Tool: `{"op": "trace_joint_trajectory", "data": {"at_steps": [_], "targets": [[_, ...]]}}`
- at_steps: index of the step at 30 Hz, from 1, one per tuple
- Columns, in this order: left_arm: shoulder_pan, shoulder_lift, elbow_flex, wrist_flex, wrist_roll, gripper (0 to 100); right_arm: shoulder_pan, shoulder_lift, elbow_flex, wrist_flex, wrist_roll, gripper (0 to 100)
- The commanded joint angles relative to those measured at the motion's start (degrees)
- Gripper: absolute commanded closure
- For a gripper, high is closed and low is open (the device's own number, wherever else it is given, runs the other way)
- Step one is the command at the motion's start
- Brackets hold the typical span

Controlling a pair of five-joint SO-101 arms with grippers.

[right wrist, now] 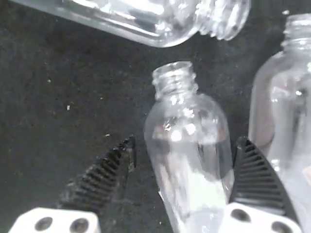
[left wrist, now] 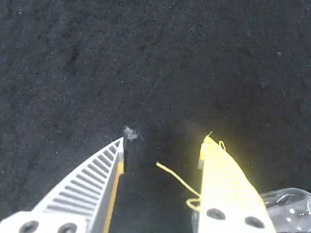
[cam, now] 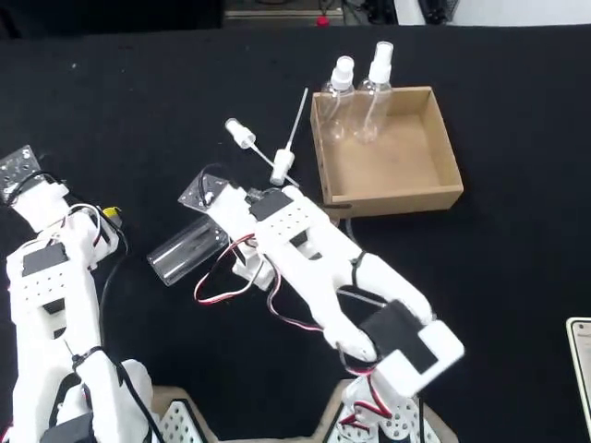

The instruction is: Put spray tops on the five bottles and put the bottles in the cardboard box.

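Right gripper point(right wrist: 186, 141) agape astride an uncapped bottle point(right wrist: 189, 165); left gripper point(left wrist: 164, 140) likewise agape over black cloth point(left wrist: 146, 58); capped bottles point(cam: 342, 106) upright in box point(cam: 392, 198)

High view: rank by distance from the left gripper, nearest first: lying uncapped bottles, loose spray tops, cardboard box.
1. Uncapped bottles, lying just beside it on its right.
2. Loose spray tops, farther back and right.
3. Cardboard box, farthest, well off to the right.

White arms point(cam: 314, 268), red-black cables point(cam: 217, 281); yellow-trimmed left hand point(left wrist: 164, 141), black-fingered right hand point(right wrist: 186, 141).
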State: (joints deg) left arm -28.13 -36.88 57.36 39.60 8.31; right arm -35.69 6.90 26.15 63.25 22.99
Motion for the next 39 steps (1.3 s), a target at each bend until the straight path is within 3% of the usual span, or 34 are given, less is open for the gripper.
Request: {"op": "trace_joint_trajectory", "data": {"at_steps": [1,3,9,18,21,24,26,31,35,39], "targets": [[-0.4,-0.5,-3.1,-0.6,0.6,76,-0.4,1.2,-3.3,-1.1,0.4,70.7],[-0.4,-0.5,-3.1,-0.6,0.6,76,-0.4,1.3,-3.3,-1.1,0.4,73.7],[-0.4,-0.5,-3.1,-0.6,0.6,76,1.5,0.1,-3.3,0.4,-0.2,98.7],[-0.4,-0.5,-3.1,-0.6,0.6,76,12.2,-22.2,-3.4,14.9,-0.3,94.8],[-0.4,-0.5,-3.1,-0.8,0.6,76,20.7,-29.9,-2.8,20.5,0.1,94.8],[-0.3,-0.4,-3.1,-0.9,0.6,76,34.6,-33.4,-1.5,23.1,0.4,94.6],[-0.3,-0.4,-3.1,-0.9,0.6,76,45.5,-32.9,-0.7,22.9,1.2,94.6],[-0.3,-0.4,-3.1,-1.1,0.6,76,68.0,-25.1,0.4,15.6,11.4,94.6],[-0.3,-0.4,-3.1,-1.1,0.6,76,76.8,-15.5,-0.7,8.3,13.1,94.6],[-0.4,-0.4,-3.1,-1.1,0.6,76,80.0,-7.2,-3.7,6.1,13.0,94.4]]}}
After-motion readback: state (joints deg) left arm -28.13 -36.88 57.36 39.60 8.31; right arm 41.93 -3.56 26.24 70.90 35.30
